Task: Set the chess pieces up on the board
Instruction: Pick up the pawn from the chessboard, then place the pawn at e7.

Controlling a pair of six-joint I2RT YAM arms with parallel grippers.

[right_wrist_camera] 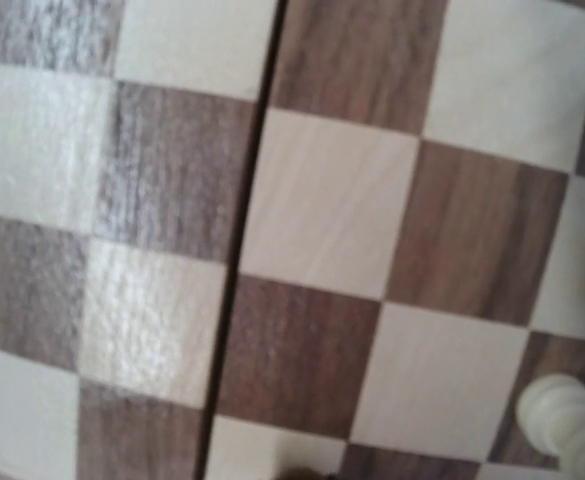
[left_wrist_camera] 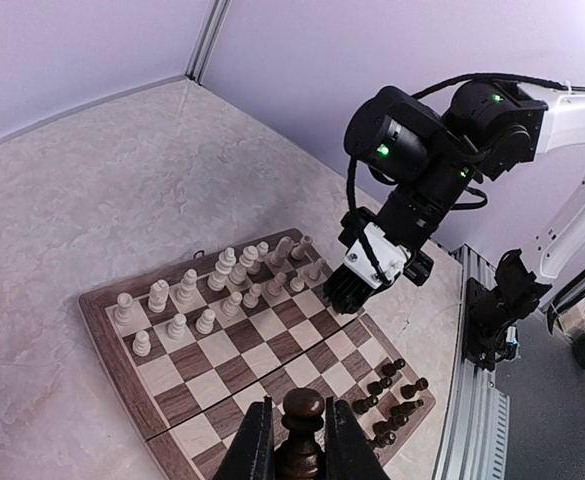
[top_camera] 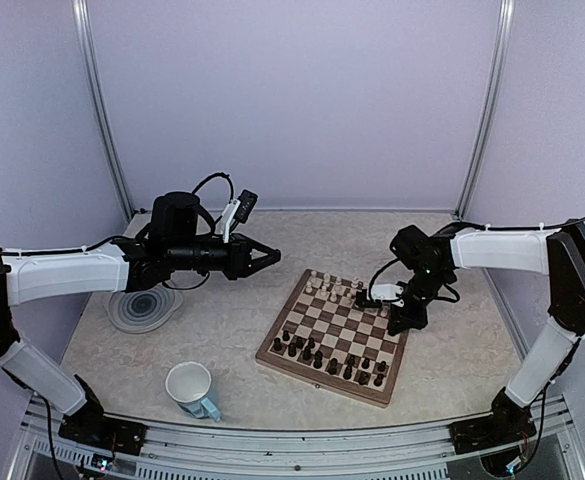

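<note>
Tabletop [top_camera: 222, 330]: board [top_camera: 340, 322] lies right of centre. Right fingers [left_wrist_camera: 344, 290] closed, low over the board's far side beside the cream pieces [top_camera: 327, 288]. Left fingers [left_wrist_camera: 344, 445] clamped on one dark piece [left_wrist_camera: 302, 420], airborne left of the board. Other dark pieces [top_camera: 327, 358] fill the near rows.

You are looking into a small booth: a plain pale-lilac back wall [top_camera: 292, 100] on the far side, with matching side walls [top_camera: 22, 120] to the left and right, joined by two slim metal posts [top_camera: 104, 110] in the far corners. The table [top_camera: 222, 330] has a beige, marble-veined top, evenly lit with only soft shadows — and a ribbed aluminium rail [top_camera: 302, 440] runs along its near edge.
</note>
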